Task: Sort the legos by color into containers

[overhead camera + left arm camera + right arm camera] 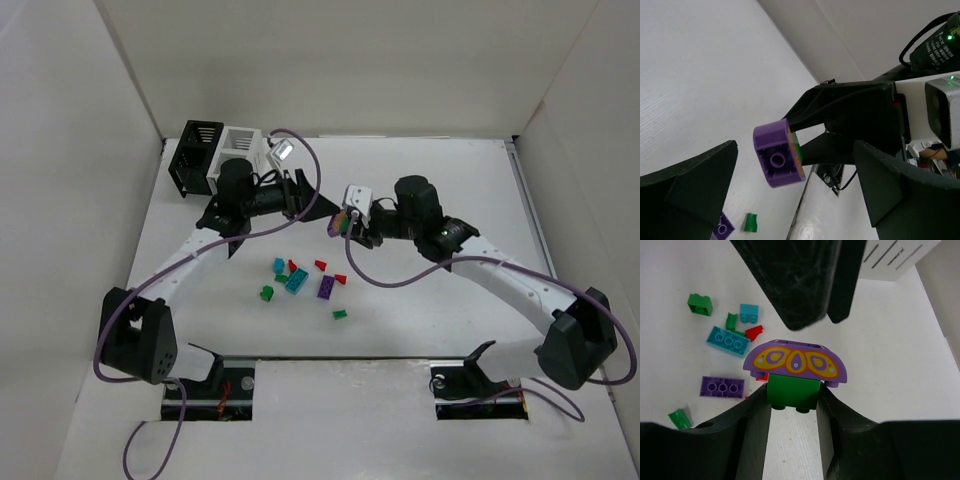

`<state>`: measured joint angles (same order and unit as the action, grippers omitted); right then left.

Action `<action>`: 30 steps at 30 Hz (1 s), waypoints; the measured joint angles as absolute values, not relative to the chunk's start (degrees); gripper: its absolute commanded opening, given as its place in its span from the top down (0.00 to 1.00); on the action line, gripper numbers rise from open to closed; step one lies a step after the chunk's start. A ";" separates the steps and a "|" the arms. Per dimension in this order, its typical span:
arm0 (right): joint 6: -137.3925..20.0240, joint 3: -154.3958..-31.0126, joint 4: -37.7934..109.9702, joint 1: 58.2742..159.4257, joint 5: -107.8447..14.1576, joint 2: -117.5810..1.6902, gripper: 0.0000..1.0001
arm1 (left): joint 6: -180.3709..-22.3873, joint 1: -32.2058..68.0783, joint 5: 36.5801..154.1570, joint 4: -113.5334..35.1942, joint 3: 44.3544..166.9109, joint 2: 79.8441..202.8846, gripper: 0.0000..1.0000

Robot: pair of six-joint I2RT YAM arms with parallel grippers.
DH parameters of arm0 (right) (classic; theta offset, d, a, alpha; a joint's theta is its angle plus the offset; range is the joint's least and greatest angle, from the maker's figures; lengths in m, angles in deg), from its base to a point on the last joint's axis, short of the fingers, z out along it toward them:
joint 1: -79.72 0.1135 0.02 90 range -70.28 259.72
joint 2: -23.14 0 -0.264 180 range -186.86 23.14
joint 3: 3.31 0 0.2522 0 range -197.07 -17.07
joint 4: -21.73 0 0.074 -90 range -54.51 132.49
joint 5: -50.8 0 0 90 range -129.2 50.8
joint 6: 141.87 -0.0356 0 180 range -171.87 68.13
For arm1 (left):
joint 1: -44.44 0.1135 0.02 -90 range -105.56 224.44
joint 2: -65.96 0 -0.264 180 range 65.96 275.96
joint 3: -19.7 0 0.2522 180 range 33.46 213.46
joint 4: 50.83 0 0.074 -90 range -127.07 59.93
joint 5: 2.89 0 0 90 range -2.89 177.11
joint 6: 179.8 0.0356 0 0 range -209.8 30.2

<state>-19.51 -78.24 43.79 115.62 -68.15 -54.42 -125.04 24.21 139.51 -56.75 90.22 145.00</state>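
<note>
While the right gripper [792, 401] pinches a small green brick [792, 391] between its two dark fingers, a purple arch [795, 363] with yellow and orange petal markings sits stuck on the brick's far end, just past the fingertips. The jaws press on the brick's two sides. The arch itself is wider than the gap and touches neither finger.

The pair is held in the air above the white table [420, 300]. From the left wrist, the arch shows its hollow underside and hangs between the left gripper's fingers [695, 185], touching neither. The left gripper [303, 200] is spread wide and holds nothing. From above, the two grippers meet tip to tip near the middle of the table.

Below them the other legos lie loose in a small cluster:
- a long teal brick [729, 340]
- a small teal brick [748, 312]
- a flat purple brick [722, 387]
- a green block [700, 304]
- a green wedge [679, 417]
- three red pieces [755, 331]

All of these are well apart from both grippers.

A black bin [195, 155] and a white bin [240, 150] stand touching side by side at the far left corner, behind the left gripper. Whether they hold anything cannot be told.
</note>
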 measured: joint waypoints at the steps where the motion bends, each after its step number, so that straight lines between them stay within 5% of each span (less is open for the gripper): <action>1: -19.42 -77.78 43.81 116.15 -68.11 -53.72 0.96 | -125.61 23.33 139.38 -57.40 90.11 144.57 0.00; 10: -19.34 -76.07 41.51 117.31 -67.43 -48.87 0.97 | -126.07 17.65 135.03 -55.15 89.67 143.52 0.01; 15: -19.51 -76.01 40.64 117.35 -67.12 -47.58 0.97 | -125.17 17.43 133.50 -52.33 89.56 141.90 0.44; 18: -19.62 -75.70 40.57 117.44 -66.47 -47.58 0.97 | -124.72 17.52 133.50 -52.07 89.56 141.11 0.54; 24: -19.60 -75.35 40.60 117.77 -65.40 -47.60 0.98 | -124.93 17.56 133.59 -50.93 89.56 141.00 0.95; 30: -19.77 -75.31 40.64 118.07 -64.50 -47.60 0.98 | -124.54 17.78 133.39 -50.30 89.62 141.00 1.00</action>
<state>-19.77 -75.31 40.64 118.07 -64.50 -47.60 -124.54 17.78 133.39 -50.30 89.62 141.00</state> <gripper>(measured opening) 0.434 0.344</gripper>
